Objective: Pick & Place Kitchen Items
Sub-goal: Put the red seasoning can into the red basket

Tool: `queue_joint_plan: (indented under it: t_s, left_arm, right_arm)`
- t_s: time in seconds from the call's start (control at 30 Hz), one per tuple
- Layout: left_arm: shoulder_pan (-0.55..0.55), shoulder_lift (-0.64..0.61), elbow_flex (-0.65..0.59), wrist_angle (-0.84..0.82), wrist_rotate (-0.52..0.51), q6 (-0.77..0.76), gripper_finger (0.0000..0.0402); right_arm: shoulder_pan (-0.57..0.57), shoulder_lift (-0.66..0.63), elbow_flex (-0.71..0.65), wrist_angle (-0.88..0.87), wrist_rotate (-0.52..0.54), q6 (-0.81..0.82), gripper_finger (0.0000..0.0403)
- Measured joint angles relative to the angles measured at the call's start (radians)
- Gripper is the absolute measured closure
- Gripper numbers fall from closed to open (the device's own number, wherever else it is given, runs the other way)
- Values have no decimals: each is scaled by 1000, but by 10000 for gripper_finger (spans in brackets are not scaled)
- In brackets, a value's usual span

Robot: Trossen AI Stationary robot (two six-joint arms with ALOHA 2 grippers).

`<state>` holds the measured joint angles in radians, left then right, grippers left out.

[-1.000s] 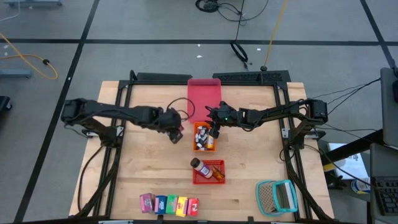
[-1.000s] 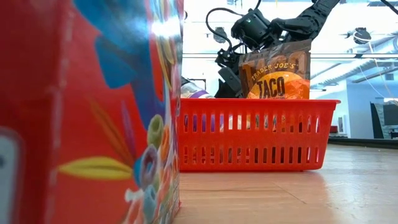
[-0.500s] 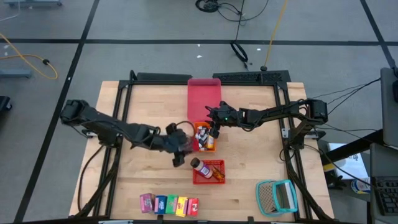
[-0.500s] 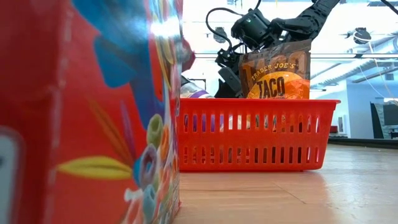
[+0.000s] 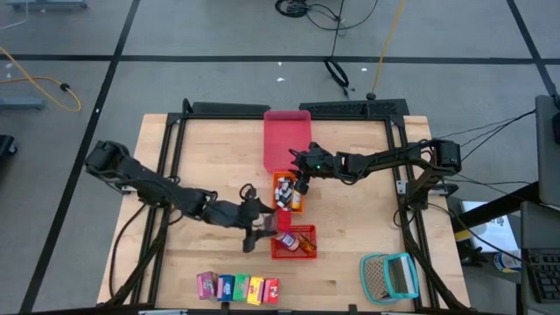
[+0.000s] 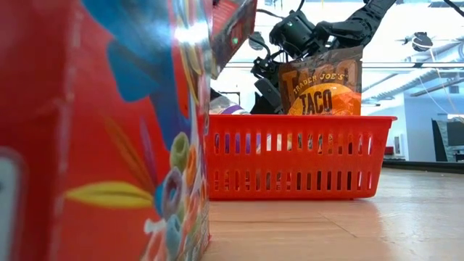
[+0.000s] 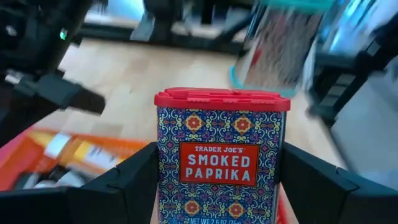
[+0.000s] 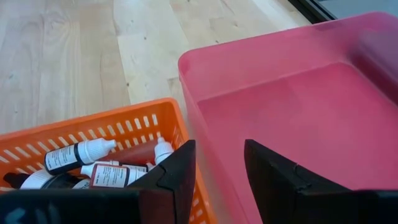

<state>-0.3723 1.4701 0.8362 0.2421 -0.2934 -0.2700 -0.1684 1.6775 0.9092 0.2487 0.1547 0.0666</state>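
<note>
While the left gripper [image 5: 268, 226] clamps its fingers [image 7: 124, 186] on both sides of the red-lidded smoked paprika tin [image 7: 222, 155], tin and gripper hang over the far-left corner of the red basket [image 5: 302, 249]. Beyond it, the right gripper [image 5: 302, 184], fingers parted and empty, hovers over the orange basket [image 8: 43, 146] of small bottles [image 8: 78, 154], beside the pink tray [image 8: 292, 93].

Pale matt wooden table [image 5: 350, 262]; slotted red plastic basket [image 6: 297, 156]; glossy printed paprika tin [image 7: 222, 155], perhaps metal.
</note>
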Motion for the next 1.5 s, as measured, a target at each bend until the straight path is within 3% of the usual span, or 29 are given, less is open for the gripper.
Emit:
queue_joint_plan:
  t_s: [0.17, 0.5, 0.97, 1.23, 1.5]
  left_arm:
    - [10, 51, -83, 241, 14, 4, 129]
    - [23, 248, -23, 472, 133, 30, 129]
    - [52, 450, 59, 555, 153, 24, 128]
    - [52, 470, 75, 547, 159, 1, 75]
    - [52, 465, 75, 546, 154, 26, 67]
  right_arm:
    - [0, 0, 0, 1, 0, 0, 271]
    - [0, 0, 0, 1, 0, 0, 271]
    - [20, 0, 0, -15, -2, -3, 271]
    - [19, 0, 0, -19, -2, -4, 271]
    - [19, 0, 0, -22, -2, -8, 271]
